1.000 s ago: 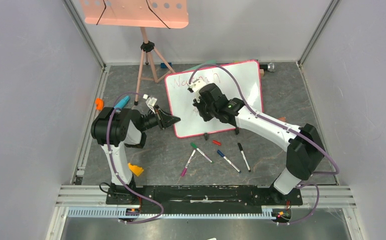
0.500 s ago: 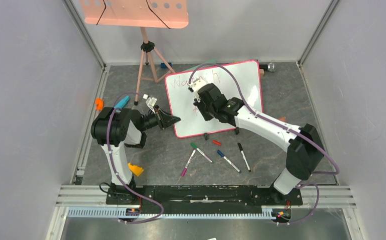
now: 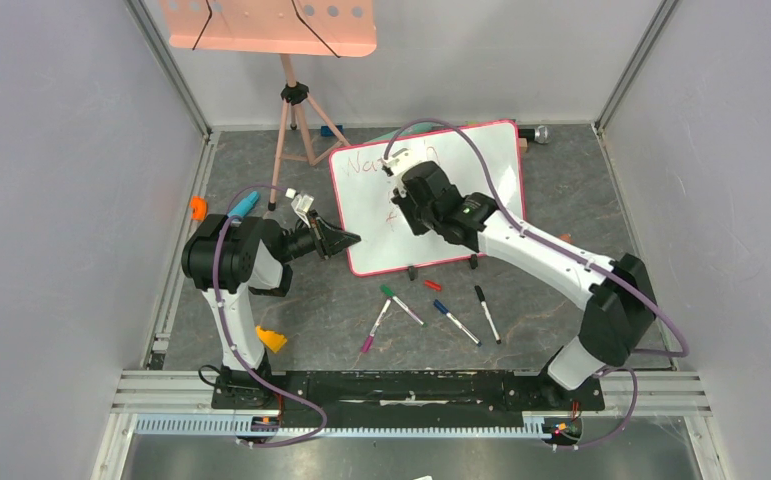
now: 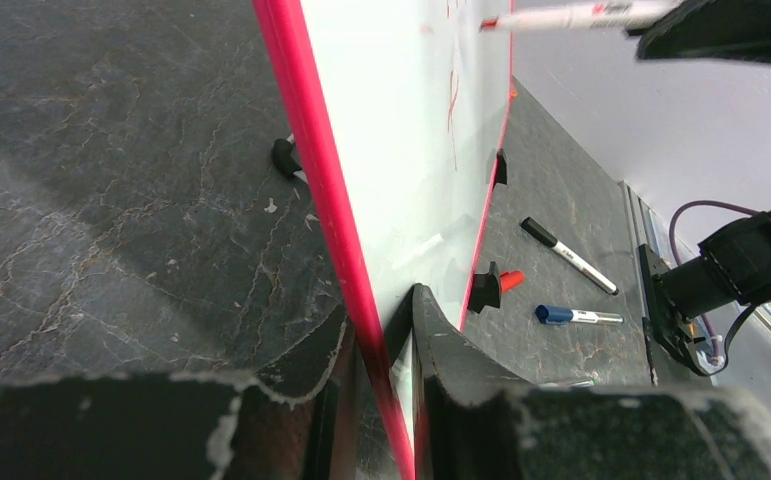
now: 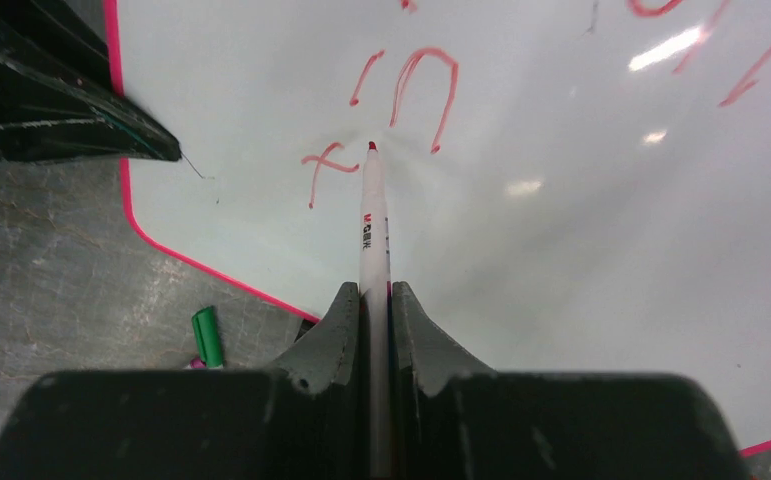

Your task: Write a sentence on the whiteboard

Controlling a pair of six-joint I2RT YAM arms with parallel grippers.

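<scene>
The whiteboard (image 3: 496,170) stands tilted on two black clip feet, its pink-red rim to the left. My left gripper (image 3: 346,240) is shut on the board's left rim; the rim (image 4: 321,170) runs between its jaws (image 4: 381,320). My right gripper (image 3: 408,213) is shut on a red marker (image 5: 373,230), its jaws (image 5: 371,295) close over the board. The marker's tip is just off the board below the red letters "in" (image 5: 416,85), beside a short crossed stroke (image 5: 321,165). A first red word (image 3: 371,160) runs along the top, partly hidden by the right wrist.
Loose markers lie on the floor in front of the board: green (image 3: 401,303), magenta (image 3: 374,328), blue (image 3: 456,322), black (image 3: 487,313), plus a red cap (image 3: 432,285). A salmon tray on a tripod (image 3: 266,25) stands at the back left. Grey walls enclose the cell.
My right gripper has moved a little up with the marker. The left gripper and the board have not moved.
</scene>
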